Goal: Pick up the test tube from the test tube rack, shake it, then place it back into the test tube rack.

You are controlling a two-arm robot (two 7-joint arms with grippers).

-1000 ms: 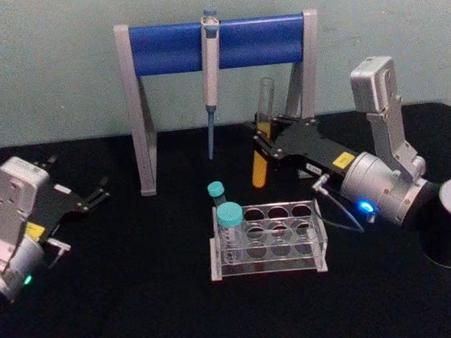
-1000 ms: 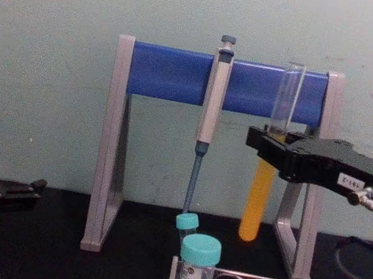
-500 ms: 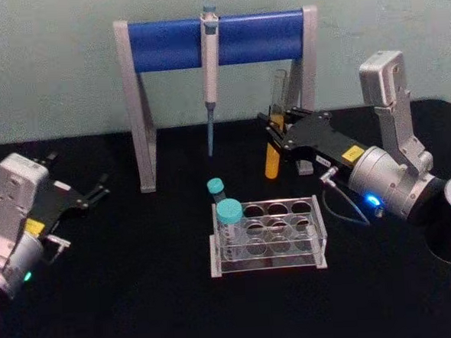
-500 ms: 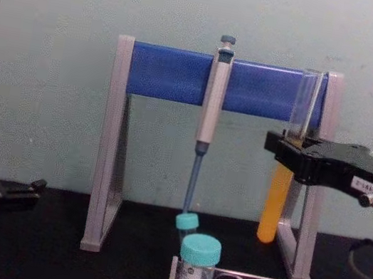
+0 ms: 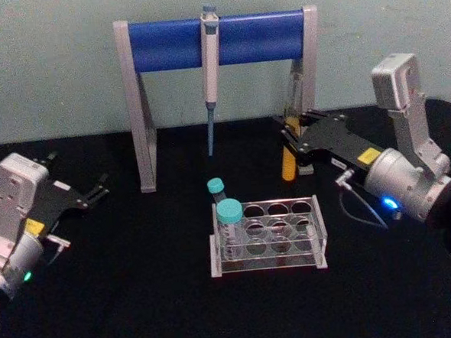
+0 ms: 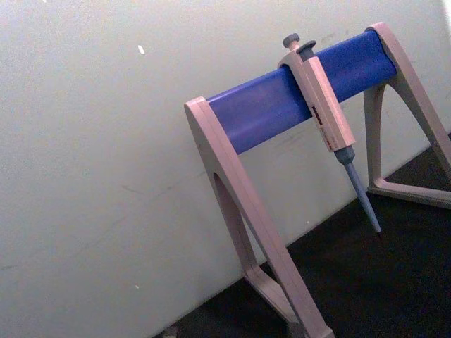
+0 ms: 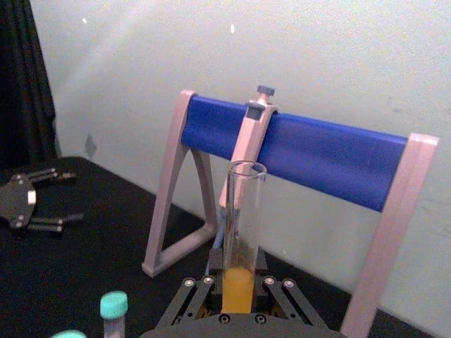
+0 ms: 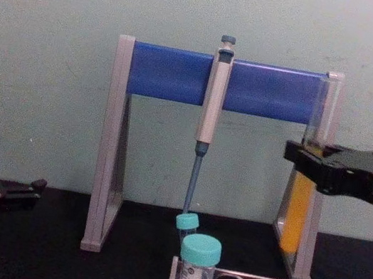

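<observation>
Over the last second my right gripper [image 5: 291, 143] has carried the test tube [image 5: 288, 167] rightwards, from the stand's open span to just in front of its right leg. My left gripper [image 5: 97, 194] sits parked at far left, fingers spread, holding nothing. The stand [image 5: 139, 105] with its hanging pipette [image 5: 209, 55] is at the back. The rack [image 5: 268, 220] is in front of it, with two capped tubes [image 5: 229, 215] at its left end. The test tube hangs upright, open end up, with my right jaws closed around its middle. The rack lies below, left of the tube and nearer me, so I judge the return falls to my right arm.
</observation>
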